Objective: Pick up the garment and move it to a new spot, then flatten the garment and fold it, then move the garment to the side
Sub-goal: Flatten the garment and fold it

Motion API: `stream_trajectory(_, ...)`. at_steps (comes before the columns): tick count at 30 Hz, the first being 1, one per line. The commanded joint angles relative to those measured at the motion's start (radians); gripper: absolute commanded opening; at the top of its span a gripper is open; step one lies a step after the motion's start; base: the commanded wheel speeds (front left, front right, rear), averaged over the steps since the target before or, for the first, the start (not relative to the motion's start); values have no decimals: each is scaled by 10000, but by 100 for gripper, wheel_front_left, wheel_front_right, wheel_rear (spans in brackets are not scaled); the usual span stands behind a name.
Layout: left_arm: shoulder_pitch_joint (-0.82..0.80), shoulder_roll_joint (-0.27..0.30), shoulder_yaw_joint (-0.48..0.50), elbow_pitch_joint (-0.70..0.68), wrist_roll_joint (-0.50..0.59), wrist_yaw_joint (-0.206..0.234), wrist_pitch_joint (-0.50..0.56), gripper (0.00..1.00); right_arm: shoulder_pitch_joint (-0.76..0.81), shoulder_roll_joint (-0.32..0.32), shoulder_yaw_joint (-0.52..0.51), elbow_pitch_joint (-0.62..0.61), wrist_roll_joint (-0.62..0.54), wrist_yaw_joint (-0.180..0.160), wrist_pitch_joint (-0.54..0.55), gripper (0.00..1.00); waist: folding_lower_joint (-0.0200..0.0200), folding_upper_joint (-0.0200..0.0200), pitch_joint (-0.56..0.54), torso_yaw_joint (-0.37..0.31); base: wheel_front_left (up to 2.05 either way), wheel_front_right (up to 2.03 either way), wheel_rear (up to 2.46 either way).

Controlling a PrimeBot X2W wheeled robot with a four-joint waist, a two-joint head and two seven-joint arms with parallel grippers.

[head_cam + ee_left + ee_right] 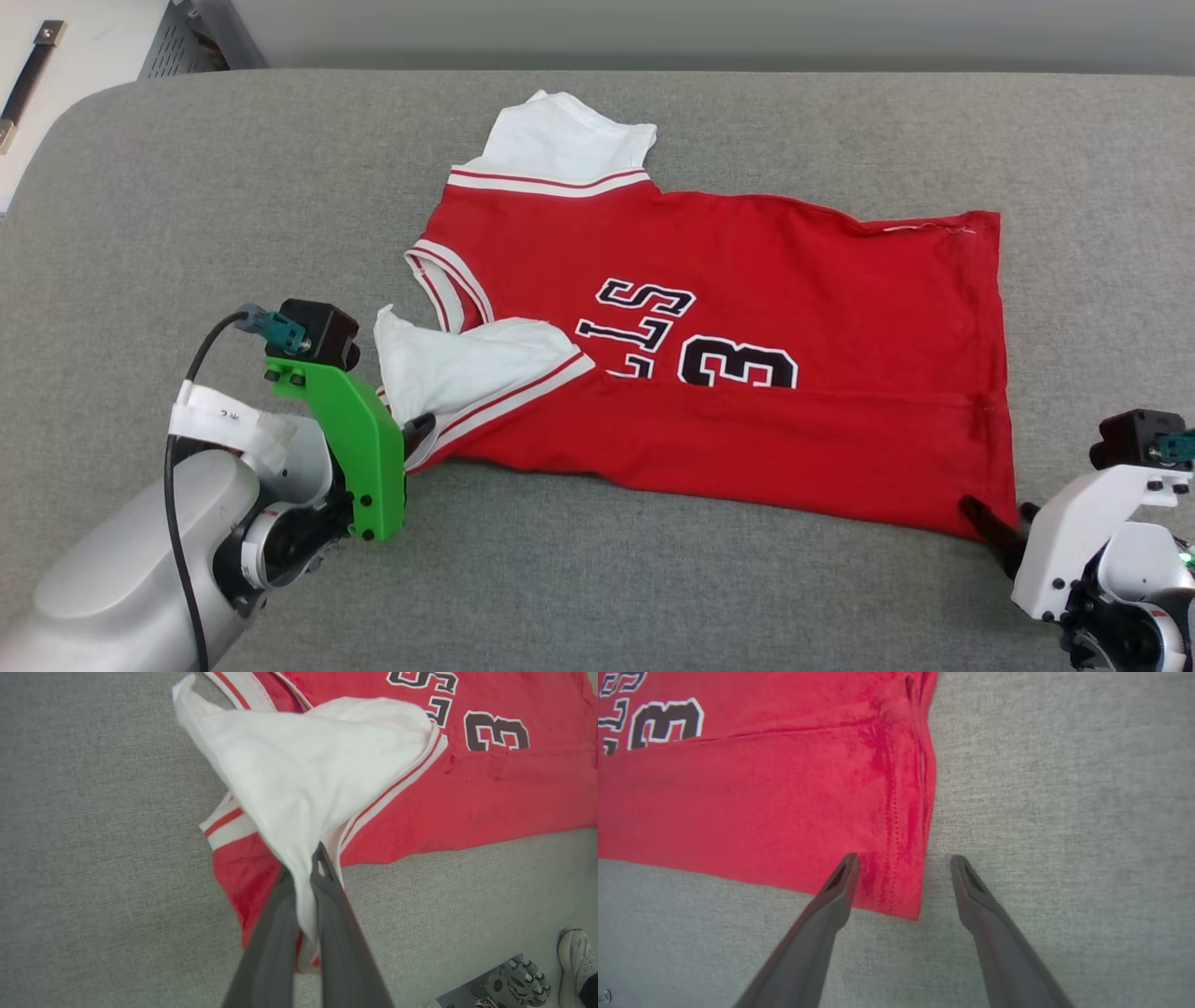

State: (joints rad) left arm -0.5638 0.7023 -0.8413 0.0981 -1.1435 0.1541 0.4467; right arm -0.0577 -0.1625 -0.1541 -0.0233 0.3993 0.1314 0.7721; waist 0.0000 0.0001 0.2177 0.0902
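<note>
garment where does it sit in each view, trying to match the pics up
Head view: the garment lies spread across the middle of the grey surface, its near white sleeve pinched in the left hand.
Left wrist view: upper right, with the white sleeve at centre above the shut left hand.
Right wrist view: upper left, its hem corner inside the open right hand.
Shared landmark: the black 3.

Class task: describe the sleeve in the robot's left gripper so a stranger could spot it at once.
A red jersey lies on the grey padded surface. At its near left corner is a white short sleeve. Unlike the far sleeve, which lies flat, this one is bunched up and pinched in the shut left gripper.
</note>
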Motion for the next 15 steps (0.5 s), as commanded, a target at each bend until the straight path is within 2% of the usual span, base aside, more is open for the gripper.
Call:
stream_trajectory(1, 107, 102, 37, -69, 146, 46, -29, 0, -202, -24, 142, 158, -11, -7, 103, 100, 0, -1, 141, 80, 0, 0, 0)
stream_trajectory(5, 121, 108, 60, -160, 154, 90, -88, 0, -411, 122, 708, 972, 51, -7, 523, 100, 0, -1, 344, 165, 0, 0, 0)
stream_trajectory(6, 116, 116, 76, -146, 158, 96, -113, 0, -411, 137, 769, 1106, 26, -7, 658, 60, 0, -1, 367, 170, 0, 0, 0)
stream_trajectory(8, 109, 122, 103, -112, 165, 82, -172, 0, -448, 203, 836, 1292, 72, -7, 879, 9, 0, -1, 393, 171, 0, 0, 0)
stream_trajectory(9, 111, 127, 110, -92, 170, 73, -195, 0, -485, 195, 877, 1319, 58, -7, 888, 0, 0, -1, 393, 165, 0, 0, 0)
stream_trajectory(15, 207, 142, 75, -36, 260, 61, -359, 0, -728, 31, 916, 1255, 45, -7, 779, 0, 0, -1, 127, 142, 0, 0, 0)
